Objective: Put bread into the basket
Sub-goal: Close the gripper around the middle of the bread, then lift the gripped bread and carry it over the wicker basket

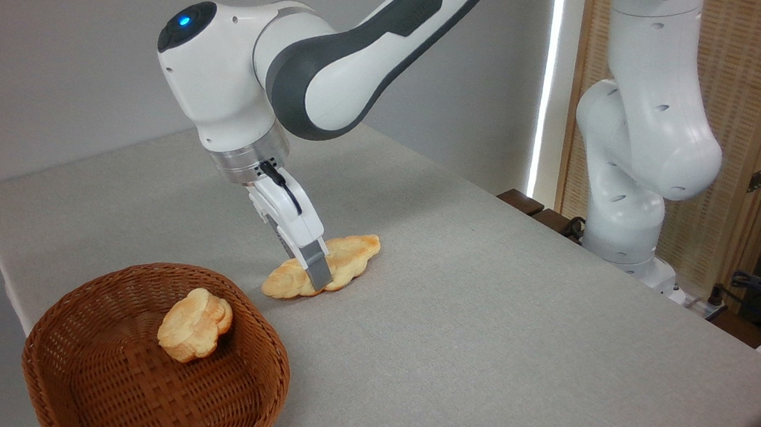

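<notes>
1. Right now the gripper (315, 270) is down at the bread (326, 267), its near grey finger standing in front of the loaf's middle; the far finger is hidden behind, so I cannot tell whether the fingers are already pinching the loaf or only straddling it.
2. Judging by that, the step in hand is the grasp. To do it well, the fingers should close across the narrow waist of the loaf, not along its length, and sit low enough that the pads catch the sides rather than skim the ridged top.
3. Closing gently seems wise: the surface looks crusty and uneven, so a hard squeeze could make it pivot or pop out.
4. A straight lift before any sideways travel should clear the thick braided rim of the basket (272, 355), which stands near, to the lower left.
5. The bread lies flat on the grey table (516, 343), outside the basket: long, leaf-shaped, golden-yellow, twisted into ridged segments with browner tips.
6. A small lumpy bun (194, 325) already sits inside the basket, leaving room beside it.
</notes>
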You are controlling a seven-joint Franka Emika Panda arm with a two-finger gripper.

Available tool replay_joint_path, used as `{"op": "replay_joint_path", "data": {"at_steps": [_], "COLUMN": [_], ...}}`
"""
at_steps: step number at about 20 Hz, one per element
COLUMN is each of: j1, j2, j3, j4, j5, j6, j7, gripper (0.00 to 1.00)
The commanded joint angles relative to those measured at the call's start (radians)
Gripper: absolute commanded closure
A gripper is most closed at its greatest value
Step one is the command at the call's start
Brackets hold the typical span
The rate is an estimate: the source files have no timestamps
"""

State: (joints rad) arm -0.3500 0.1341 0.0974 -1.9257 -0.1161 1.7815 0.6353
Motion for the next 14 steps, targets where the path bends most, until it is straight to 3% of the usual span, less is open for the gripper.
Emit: {"op": "replay_joint_path", "data": {"at_steps": [1,14], "j1": [0.0,0.013], "j2": [0.001,-0.027], "j3": [0.004,0.091], "j4": [0.013,0.172], "j5": [0.012,-0.026], "j6": [0.001,-0.071], "j7": [0.003,0.004], "gripper": [0.43,0.4]}}
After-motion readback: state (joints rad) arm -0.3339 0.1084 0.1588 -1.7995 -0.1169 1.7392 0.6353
